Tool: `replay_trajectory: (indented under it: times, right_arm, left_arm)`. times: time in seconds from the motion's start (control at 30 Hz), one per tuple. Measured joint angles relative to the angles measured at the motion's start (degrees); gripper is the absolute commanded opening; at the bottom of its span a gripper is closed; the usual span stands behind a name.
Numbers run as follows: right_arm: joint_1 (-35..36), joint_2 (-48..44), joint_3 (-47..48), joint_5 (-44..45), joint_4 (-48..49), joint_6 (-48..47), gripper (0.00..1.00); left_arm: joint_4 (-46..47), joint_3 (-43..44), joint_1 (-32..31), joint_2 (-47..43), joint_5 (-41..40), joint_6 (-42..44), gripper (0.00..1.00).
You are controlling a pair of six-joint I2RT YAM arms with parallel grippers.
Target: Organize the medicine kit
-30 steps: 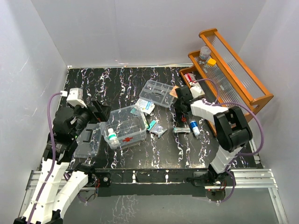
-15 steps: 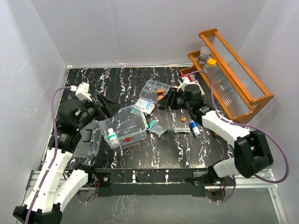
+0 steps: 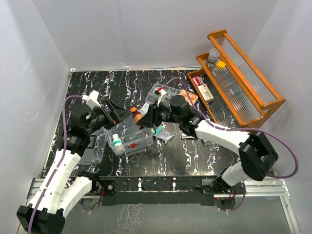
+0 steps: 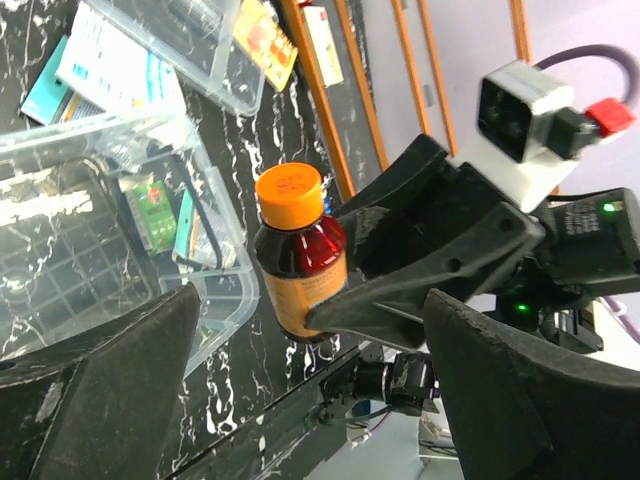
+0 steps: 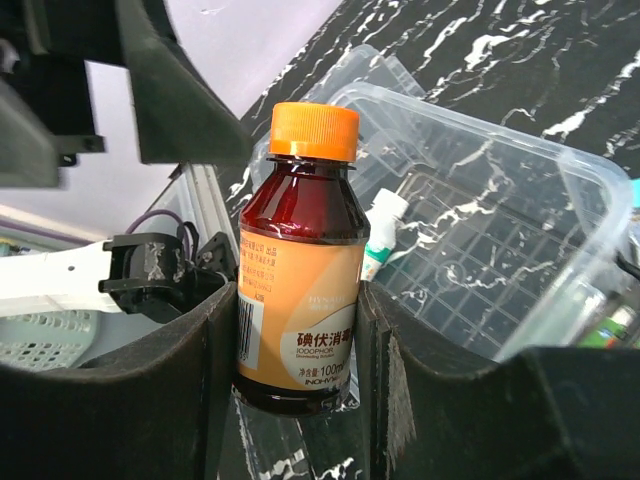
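The medicine kit, a clear box with a red mark, stands open left of centre with a white bottle inside. My right gripper is shut on a brown bottle with an orange cap and holds it upright above the kit's far edge. In the right wrist view the bottle sits between the fingers of that gripper, with the kit behind it. My left gripper is open just left of the bottle. In the left wrist view the bottle hangs just beyond the gap of the left gripper.
The kit's clear lid with a black handle lies left of the box. A clear divider tray and flat packets lie beyond and right of it. An orange-brown wooden rack stands at the right wall.
My right arm has swung left from the rack side, carrying the brown bottle over the kit. My left gripper has moved right to meet it.
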Motion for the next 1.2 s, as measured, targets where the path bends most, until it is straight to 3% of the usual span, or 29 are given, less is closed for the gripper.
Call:
replay_trajectory:
  times: [0.23, 0.73, 0.93, 1.07, 1.13, 1.2]
  right_arm:
    - [3.4, 3.7, 2.7, -0.6, 2.5, 1.1, 0.38]
    - [4.9, 9.6, 7.2, -2.8, 4.4, 4.1, 0.48]
    - [5.2, 11.3, 8.9, -2.6, 4.1, 4.7, 0.56]
    - [5.4, 11.7, 9.7, -2.4, 3.3, 4.7, 0.42]
    - [5.4, 12.4, 10.0, -2.2, 3.0, 4.8, 0.37]
    - [5.4, 13.0, 10.2, -2.2, 2.9, 5.0, 0.36]
  left_arm:
    - [2.4, -3.4, 0.0, 2.3, 0.5, -1.4, 0.81]
    - [3.7, -5.9, 0.1, 1.5, -1.6, -1.4, 0.34]
    - [2.4, -5.9, 0.0, 1.5, -2.4, -0.1, 0.33]
    - [2.2, -5.9, 0.0, 1.6, -2.7, 1.1, 0.33]
    - [1.9, -5.8, 0.1, 1.7, -3.1, 1.7, 0.4]
    - [1.2, -5.8, 0.1, 1.9, -3.7, 1.9, 0.55]
